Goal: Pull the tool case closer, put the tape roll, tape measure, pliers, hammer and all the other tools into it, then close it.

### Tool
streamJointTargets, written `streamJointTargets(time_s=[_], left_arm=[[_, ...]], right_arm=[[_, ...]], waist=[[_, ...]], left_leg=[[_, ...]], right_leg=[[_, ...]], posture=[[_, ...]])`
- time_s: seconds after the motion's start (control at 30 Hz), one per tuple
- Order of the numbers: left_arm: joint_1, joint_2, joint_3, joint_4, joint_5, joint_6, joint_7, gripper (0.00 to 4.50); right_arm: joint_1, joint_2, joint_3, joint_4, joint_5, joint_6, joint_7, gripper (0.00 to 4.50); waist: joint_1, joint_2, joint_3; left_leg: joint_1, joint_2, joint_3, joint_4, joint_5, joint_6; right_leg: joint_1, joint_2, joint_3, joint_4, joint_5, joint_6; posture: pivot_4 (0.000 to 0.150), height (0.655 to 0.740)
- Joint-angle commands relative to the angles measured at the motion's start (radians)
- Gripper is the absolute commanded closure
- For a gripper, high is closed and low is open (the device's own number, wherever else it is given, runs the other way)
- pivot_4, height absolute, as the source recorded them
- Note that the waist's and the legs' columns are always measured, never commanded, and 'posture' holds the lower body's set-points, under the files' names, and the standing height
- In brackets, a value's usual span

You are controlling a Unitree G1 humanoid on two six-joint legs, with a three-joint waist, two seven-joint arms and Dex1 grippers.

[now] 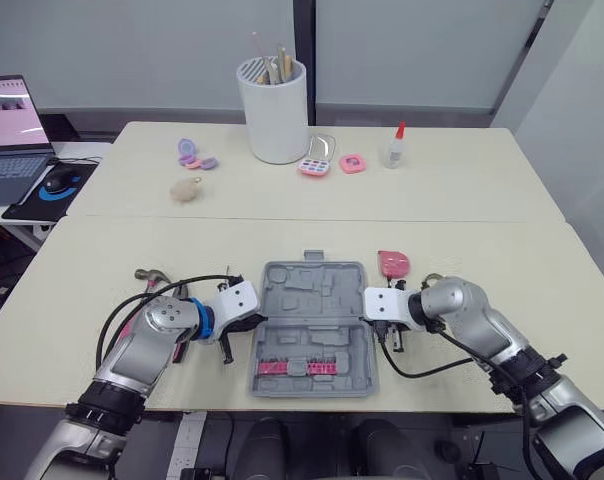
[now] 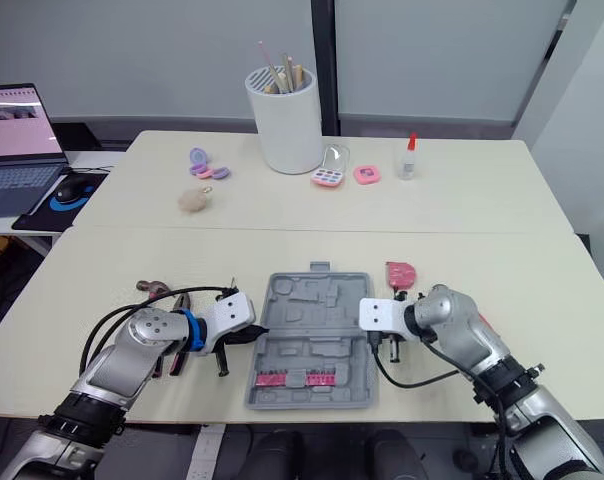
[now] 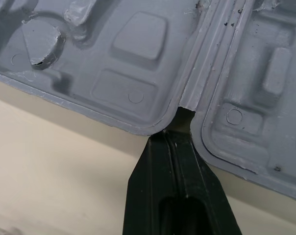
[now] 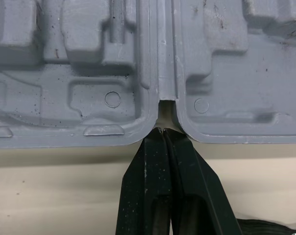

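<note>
Well left of centre on the near table, a hammer (image 1: 148, 275) and red-handled pliers (image 2: 172, 366) lie beside the left arm. The left gripper (image 3: 179, 133), its fingers pressed together, has its tip in the hinge notch on the left edge of the grey tool case (image 1: 312, 300). The case lies open and flat by the table's near edge, a strip of pink bits (image 1: 298, 367) in its nearer half. At the matching notch on the right edge, the right gripper (image 4: 162, 131) also has its fingers pressed together, tips against the case. A red tape measure (image 1: 394, 264) sits just beyond it, near the case's far right corner. On the far table stand a white cup of brushes (image 1: 276, 110) and a glue bottle (image 1: 396, 147).
</note>
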Motion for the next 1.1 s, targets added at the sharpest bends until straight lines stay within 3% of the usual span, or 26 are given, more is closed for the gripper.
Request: streamJointTargets(time_s=[0.03,1.1], left_arm=[[0.007,-0.019,-0.049,-0.065,-0.020,-0.002,-0.042,4.50],[0.205,0.073,-0.093,-0.307,-0.023,0.108,-0.096,4.50]], right_arm=[[0.032,0.011,0.019,-0.092,0.031,0.019,0.019,4.48],[0.247,-0.053,0.038,-0.368,0.075,0.188,0.060,4.48]], waist=[[0.001,0.000,0.000],[0.000,-0.004,-0.005]], left_leg=[[0.000,0.000,0.000,0.000,0.000,0.000],[0.001,0.001,-0.001,-0.001,0.000,0.000]], right_leg=[[0.000,0.000,0.000,0.000,0.000,0.000],[0.001,0.001,0.000,-0.002,-0.001,0.002]], posture=[[0.150,0.7400],[0.150,0.7400]])
